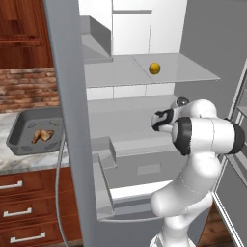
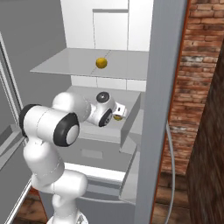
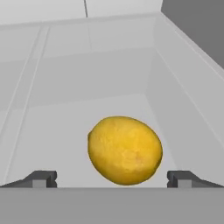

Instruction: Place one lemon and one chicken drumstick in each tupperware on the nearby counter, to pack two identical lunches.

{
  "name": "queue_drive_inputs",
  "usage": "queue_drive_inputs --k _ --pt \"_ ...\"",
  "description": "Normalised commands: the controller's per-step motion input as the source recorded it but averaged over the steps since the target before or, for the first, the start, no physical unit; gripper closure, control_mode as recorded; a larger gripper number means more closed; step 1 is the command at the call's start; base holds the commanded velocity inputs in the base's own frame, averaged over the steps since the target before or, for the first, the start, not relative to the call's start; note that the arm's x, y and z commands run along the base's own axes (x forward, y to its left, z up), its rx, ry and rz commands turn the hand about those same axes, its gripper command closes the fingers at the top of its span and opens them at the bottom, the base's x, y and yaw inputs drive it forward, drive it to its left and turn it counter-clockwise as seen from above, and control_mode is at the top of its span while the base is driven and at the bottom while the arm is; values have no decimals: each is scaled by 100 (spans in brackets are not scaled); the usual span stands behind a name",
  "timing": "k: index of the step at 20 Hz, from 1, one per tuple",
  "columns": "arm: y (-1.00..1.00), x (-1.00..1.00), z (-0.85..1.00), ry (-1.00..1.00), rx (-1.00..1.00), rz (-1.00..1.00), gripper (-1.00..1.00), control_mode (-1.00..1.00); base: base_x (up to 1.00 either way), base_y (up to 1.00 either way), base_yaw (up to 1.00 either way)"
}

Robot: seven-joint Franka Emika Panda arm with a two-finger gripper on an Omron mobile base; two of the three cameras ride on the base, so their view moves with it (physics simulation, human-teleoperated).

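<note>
Fingertips point(image 3: 40, 179) of my gripper point(image 3: 113, 179) stand spread wide and released, with a lemon point(image 3: 125, 149) between them on the fridge shelf point(image 3: 52, 140), not yet pinched. Farther up, a second lemon point(image 1: 154, 68) sits on the glass shelf point(image 1: 193, 72). Off on the counter point(image 1: 19, 164), the dark grey tupperware point(image 1: 19, 140) holds a drumstick point(image 1: 42, 135).

Evenly, softly lit, flat rendered look throughout. Somewhat soft, without glare. Faint shading under the round yellow lemon point(image 3: 125, 150); dimmer grey on the far right wall of the white fridge interior point(image 3: 192, 35).
</note>
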Motion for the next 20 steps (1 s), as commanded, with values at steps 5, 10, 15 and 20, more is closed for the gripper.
queue_drive_inputs --k 5,10,15,20 --pt "-14 34 -9 1 0 0 -100 -100 0 0 0" --pt "-36 15 -13 2 0 0 -100 -100 0 0 0" --pt "-18 9 -16 1 0 0 -100 -100 0 0 0" --pt "-1 1 -34 2 0 -1 -100 -100 0 0 0"
